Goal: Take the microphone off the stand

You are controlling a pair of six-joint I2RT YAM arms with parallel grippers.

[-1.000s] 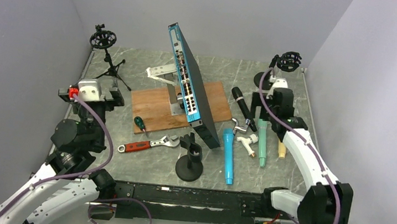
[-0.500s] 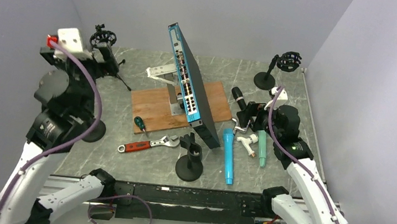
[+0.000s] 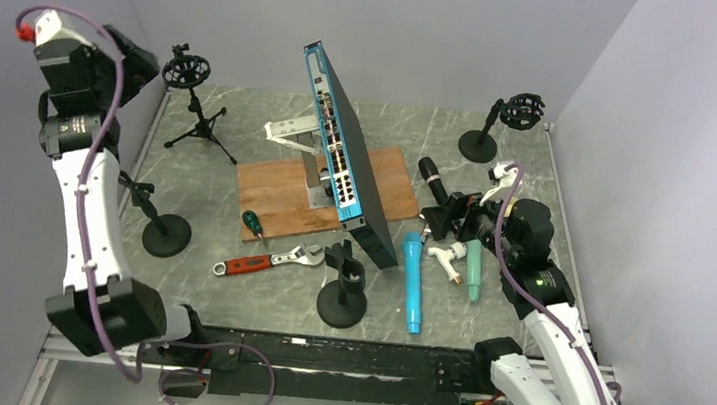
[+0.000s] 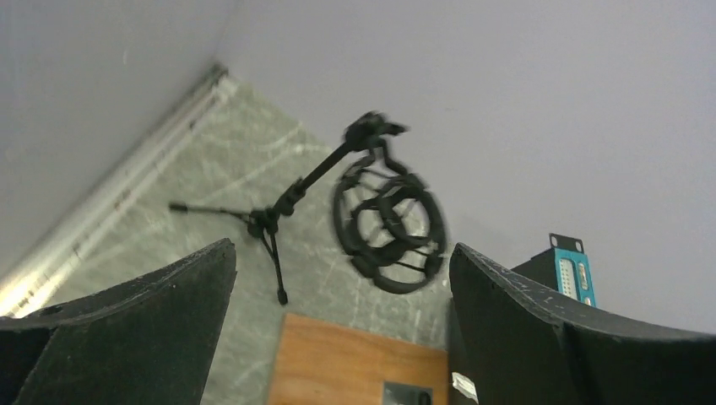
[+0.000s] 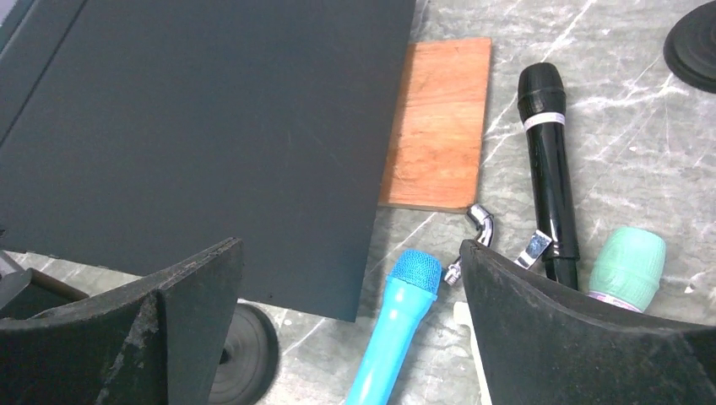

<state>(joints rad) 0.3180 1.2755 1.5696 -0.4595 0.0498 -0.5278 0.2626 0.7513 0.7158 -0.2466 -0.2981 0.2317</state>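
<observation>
**Mia:** Where are the microphones?

**Ben:** Three of them lie flat on the table (image 3: 254,297), toward the right edge. The black microphone (image 5: 549,177) is the one furthest back, near the wooden board (image 5: 443,118). The blue microphone (image 5: 393,329) and the green microphone (image 5: 627,261) lie closer to the near edge. The blue one has its head just beside the big dark box (image 5: 203,126).

**Mia:** And the stands?

**Ben:** A tripod stand (image 4: 268,218) is in the far left corner, with a round ring on top. Another ring stand (image 3: 478,147) is in the far right corner. A stand with a round foot (image 3: 167,236) is near the left edge. A clip stand (image 3: 342,301) is by the middle of the near edge. All three microphones lie apart from the stands.

**Mia:** What is the left gripper (image 4: 342,253) doing?

**Ben:** It is up high by the far left corner. Its fingers are spread wide and hold nothing. In the wrist view, the tripod's ring shows between them, well apart from them.

**Mia:** And the right gripper (image 5: 352,249)?

**Ben:** It is over the table near the right edge, above the microphones. Its fingers are spread wide too, with nothing in them.
</observation>
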